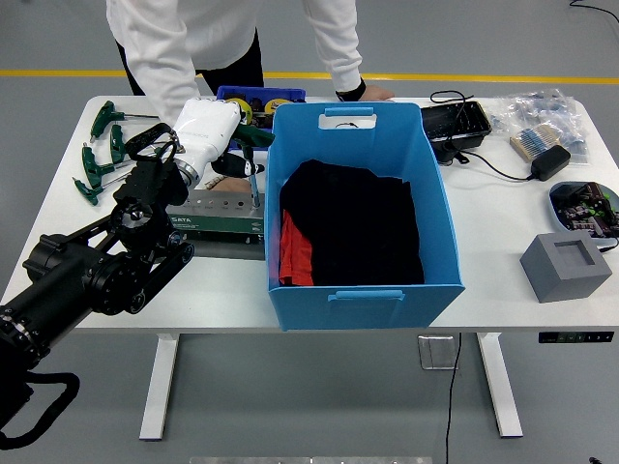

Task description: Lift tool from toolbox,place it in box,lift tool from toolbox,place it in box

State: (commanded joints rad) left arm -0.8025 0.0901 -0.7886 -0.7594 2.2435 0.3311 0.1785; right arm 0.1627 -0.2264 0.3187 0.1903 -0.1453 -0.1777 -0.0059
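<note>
White left hand, five fingers, on a black arm entering from seven o'clock, sits over the grey toolbox at the table's nine o'clock side; its fingers are curled, but whether they have hold of anything cannot be told. Dark-handled tool, upright in the toolbox beside the blue box, is right at the hand's fingers. Blue box, centre, holds black and red cloth. Green T-handle keys, ten o'clock, loose. Person stands at twelve o'clock, one hand on the far edge. Right hand absent. Risks, as judged: a weak grip dropping the tool short of the box; the tool catching the box's near wall; the forearm nudging the toolbox.
</note>
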